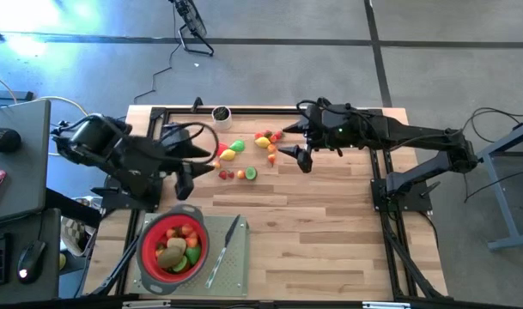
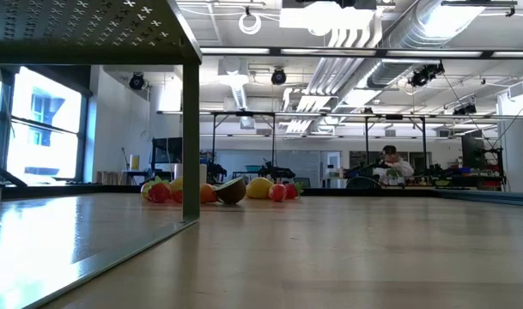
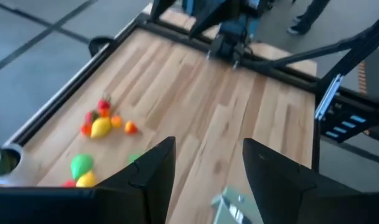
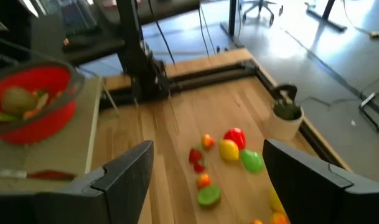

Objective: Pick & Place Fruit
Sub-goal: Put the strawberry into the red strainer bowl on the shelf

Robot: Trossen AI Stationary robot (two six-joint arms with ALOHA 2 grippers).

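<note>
Several small toy fruits (image 1: 244, 159), red, orange, yellow and green, lie loose on the wooden table toward its far side; they also show in the low view (image 2: 218, 190). More fruits lie inside a red strainer (image 1: 173, 245) on a grey tray (image 1: 231, 270) at the near left. My left gripper (image 1: 192, 172) hangs open above the table between the strainer and the loose fruits (image 3: 99, 124), with nothing between its fingers. My right gripper (image 1: 288, 142) hangs open just right of the loose fruits (image 4: 229, 152), above them.
A slim grey knife (image 1: 222, 251) lies on the tray beside the strainer. A small white pot (image 1: 220, 113) with a green plant stands at the far edge. A black frame (image 1: 270, 109) borders the table. A person sits far behind the table (image 2: 390, 165).
</note>
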